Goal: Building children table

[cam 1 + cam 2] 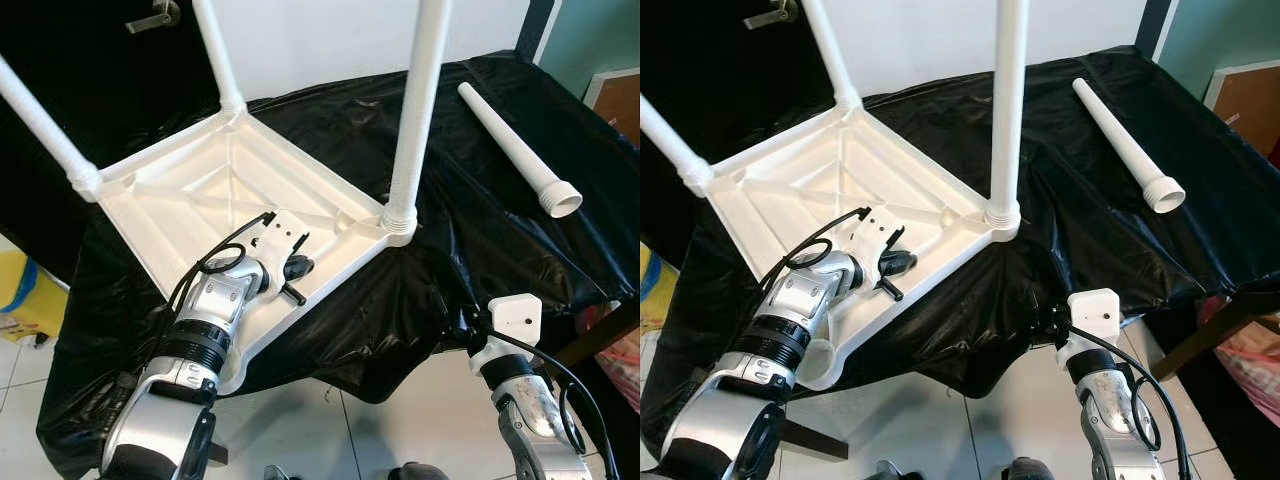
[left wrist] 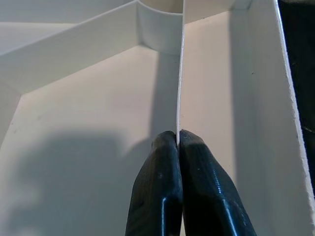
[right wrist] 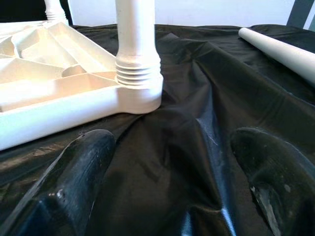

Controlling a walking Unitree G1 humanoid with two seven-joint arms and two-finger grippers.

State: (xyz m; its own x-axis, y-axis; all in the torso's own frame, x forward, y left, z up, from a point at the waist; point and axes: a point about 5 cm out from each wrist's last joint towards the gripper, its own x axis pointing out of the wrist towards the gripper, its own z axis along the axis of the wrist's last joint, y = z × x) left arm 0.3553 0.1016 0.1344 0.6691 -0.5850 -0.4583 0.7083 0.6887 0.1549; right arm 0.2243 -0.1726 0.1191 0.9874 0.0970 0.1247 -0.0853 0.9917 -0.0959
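You see left arm (image 1: 190, 350): silver segmented shell, black ribbed ring behind wrist, black cable (image 1: 205, 262) looping beside white wrist plate (image 1: 278, 238) dotted with small holes. Left gripper (image 2: 178, 142): two glossy black rounded fingers (image 2: 157, 187). Right arm (image 1: 535, 420): silver casing, black cable (image 1: 570, 385) arcing along it, white boxy camera housing (image 1: 515, 315) at wrist. Right gripper (image 3: 172, 162): matte black fingers (image 3: 74, 182), scuffed, pale specks near tips.

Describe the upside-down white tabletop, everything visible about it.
The white tabletop looks like moulded plastic, lying upside down on the black sheet, its ribbed underside up. Three legs stand threaded into corner sockets; the near corner overhangs the edge with no leg in it. The left tool is shut on a thin inner rib.
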